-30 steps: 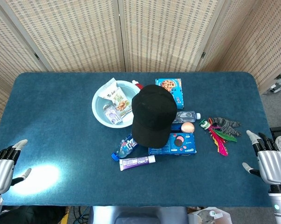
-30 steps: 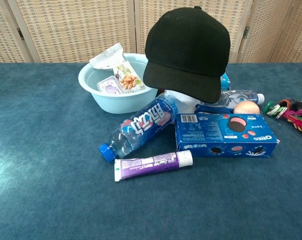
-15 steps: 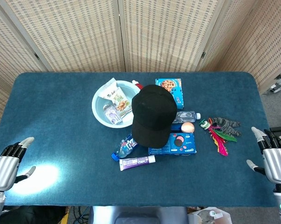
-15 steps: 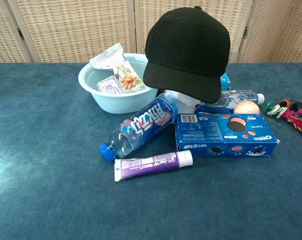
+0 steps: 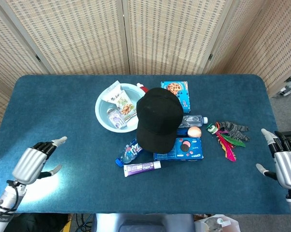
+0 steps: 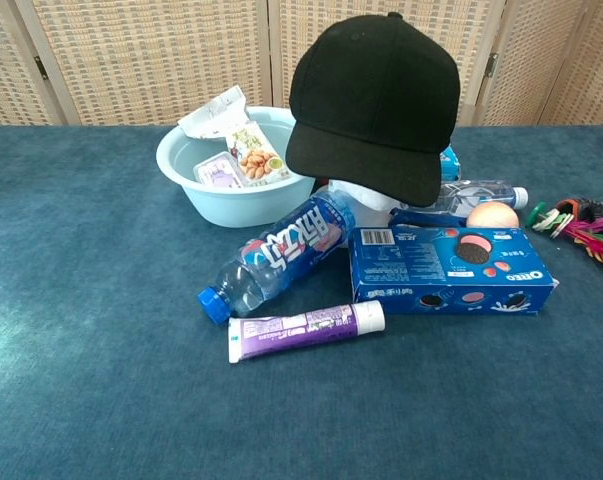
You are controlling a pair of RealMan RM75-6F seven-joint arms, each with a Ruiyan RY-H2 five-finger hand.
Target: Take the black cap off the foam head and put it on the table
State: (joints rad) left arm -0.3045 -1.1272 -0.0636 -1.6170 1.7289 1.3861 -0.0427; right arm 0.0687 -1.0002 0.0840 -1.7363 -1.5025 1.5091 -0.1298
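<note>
The black cap (image 5: 158, 119) (image 6: 373, 99) sits on the white foam head (image 6: 361, 199) in the middle of the table, brim toward me; the cap hides almost all of the head. My left hand (image 5: 35, 161) hovers over the near left of the table, fingers apart and empty, well left of the cap. At the table's near right edge my right hand (image 5: 285, 165) is also empty with its fingers spread. Neither hand shows in the chest view.
A light blue bowl (image 5: 103, 120) (image 6: 181, 172) of snack packets stands left of the cap. A water bottle (image 6: 277, 258), a purple tube (image 6: 305, 328) and a blue Oreo box (image 6: 449, 269) lie in front. A cookie box (image 5: 176, 90), peach (image 5: 194, 131) and feathers (image 5: 228, 141) lie right.
My left hand has moved right and inward over the table, toward the cap. My right hand has risen slightly. The cap has not moved.
</note>
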